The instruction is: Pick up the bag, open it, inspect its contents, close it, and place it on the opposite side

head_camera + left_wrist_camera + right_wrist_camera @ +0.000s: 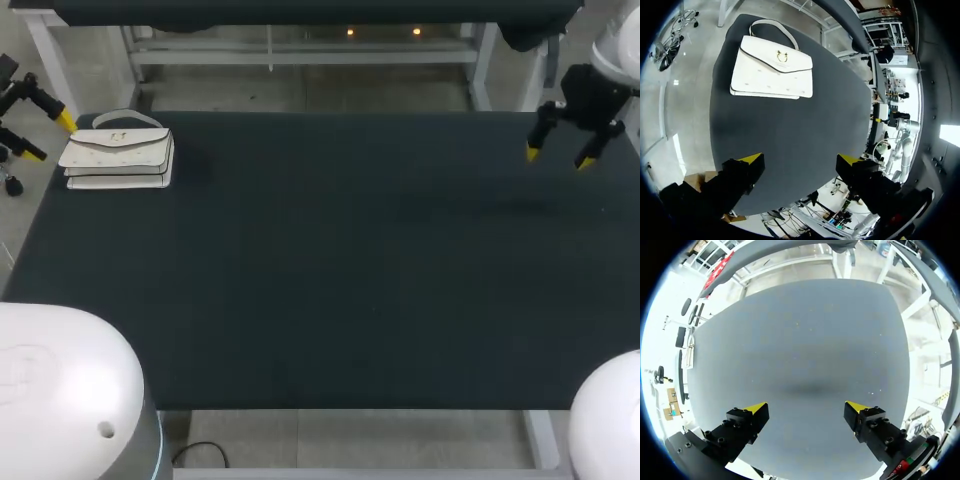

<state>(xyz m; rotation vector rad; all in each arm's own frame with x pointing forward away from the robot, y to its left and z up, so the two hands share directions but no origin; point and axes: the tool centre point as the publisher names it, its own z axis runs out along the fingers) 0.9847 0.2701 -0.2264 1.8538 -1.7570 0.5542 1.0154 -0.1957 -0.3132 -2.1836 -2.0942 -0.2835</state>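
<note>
While the white bag point(118, 152) is lying flat and closed at the far left corner of the dark table point(350, 280), I am holding both arms clear of it. My left gripper point(51, 138) is hovering just off the table's left edge, near the bag, with its fingers spread wide and nothing between them. My right gripper point(558, 157) is hanging over the far right end, well apart from the bag, equally spread and empty.

From the left wrist, the bag point(772, 70) is sitting ahead of the left gripper point(801, 160), its flap point(785, 57) shut and its handle point(771, 24) arching toward the table's edge. I am judging the corner to be the main hazard: a misjudged approach could be nudging the bag off the table instead of lifting it. The flat, smooth-looking body (little for fingertips to bite on) could be slipping under a pinch. Taken by the handle alone, the bag could be swinging.
</note>
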